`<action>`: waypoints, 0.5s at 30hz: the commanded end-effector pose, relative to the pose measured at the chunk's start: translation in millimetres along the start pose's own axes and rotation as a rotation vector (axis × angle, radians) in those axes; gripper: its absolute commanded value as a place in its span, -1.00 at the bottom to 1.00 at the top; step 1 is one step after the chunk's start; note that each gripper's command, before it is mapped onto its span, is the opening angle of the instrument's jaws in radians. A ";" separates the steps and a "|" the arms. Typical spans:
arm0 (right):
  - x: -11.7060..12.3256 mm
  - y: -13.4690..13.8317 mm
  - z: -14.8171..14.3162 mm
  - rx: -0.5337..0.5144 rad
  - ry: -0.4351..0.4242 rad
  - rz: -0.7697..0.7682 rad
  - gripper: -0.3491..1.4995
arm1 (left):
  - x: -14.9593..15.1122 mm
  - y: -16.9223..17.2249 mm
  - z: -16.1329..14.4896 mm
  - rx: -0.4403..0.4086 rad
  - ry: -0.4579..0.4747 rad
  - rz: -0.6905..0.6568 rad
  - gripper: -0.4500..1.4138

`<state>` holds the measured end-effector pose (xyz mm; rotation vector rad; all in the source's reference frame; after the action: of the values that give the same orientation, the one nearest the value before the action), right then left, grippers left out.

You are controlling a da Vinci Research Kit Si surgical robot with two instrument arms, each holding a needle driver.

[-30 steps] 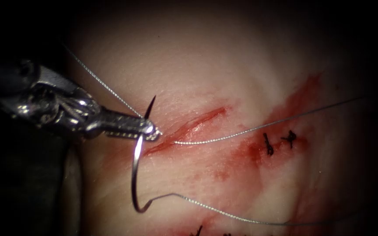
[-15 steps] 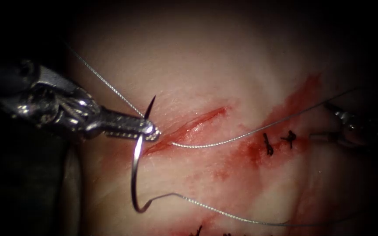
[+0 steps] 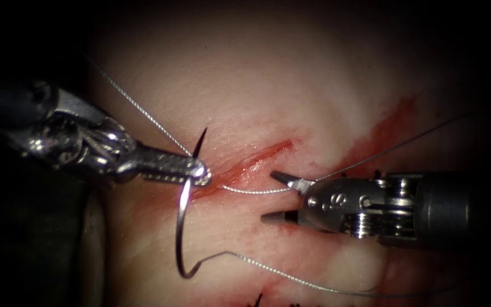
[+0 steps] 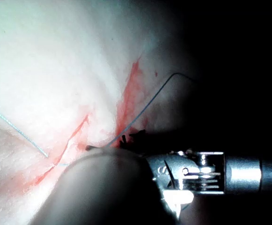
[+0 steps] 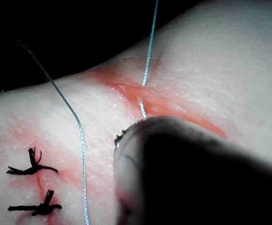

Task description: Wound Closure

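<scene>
Beside the red cut (image 3: pixel 251 162) in the pale tissue (image 3: pixel 257 85), the right end effector (image 3: pixel 279 196) has arrived spread apart around the thin grey thread (image 3: pixel 254 191), while the left end effector (image 3: pixel 200 170) stays clamped on the curved steel needle (image 3: pixel 180 227) near its point, clear of tissue.

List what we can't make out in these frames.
- Endoscope view: right tool, jaws open, covers the tied stitches; whether its upper jaw touches the thread is unclear.
- Endoscope view: left tool grips the needle near its pointed end; jaw contact lost in glare.
- Right wrist view: a blurred dark shape hides the tool's tips.
</scene>
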<state>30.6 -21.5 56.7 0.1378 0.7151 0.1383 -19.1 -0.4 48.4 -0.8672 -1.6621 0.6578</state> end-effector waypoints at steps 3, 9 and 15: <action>0.4 0.4 1.8 -0.007 0.004 -0.011 0.04 | 0.3 -0.5 0.3 0.000 -0.003 -0.001 -1.00; -0.5 0.6 1.9 -0.072 -0.018 -0.017 -1.00 | 0.3 -0.5 0.4 0.001 -0.006 -0.001 -1.00; -3.1 1.5 -1.2 -0.109 -0.071 0.006 -1.00 | 0.3 -0.3 0.3 0.000 -0.008 -0.003 -1.00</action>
<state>26.8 -20.6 57.6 0.0418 0.6306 0.1728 -19.0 -0.4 48.2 -0.8617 -1.6698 0.6604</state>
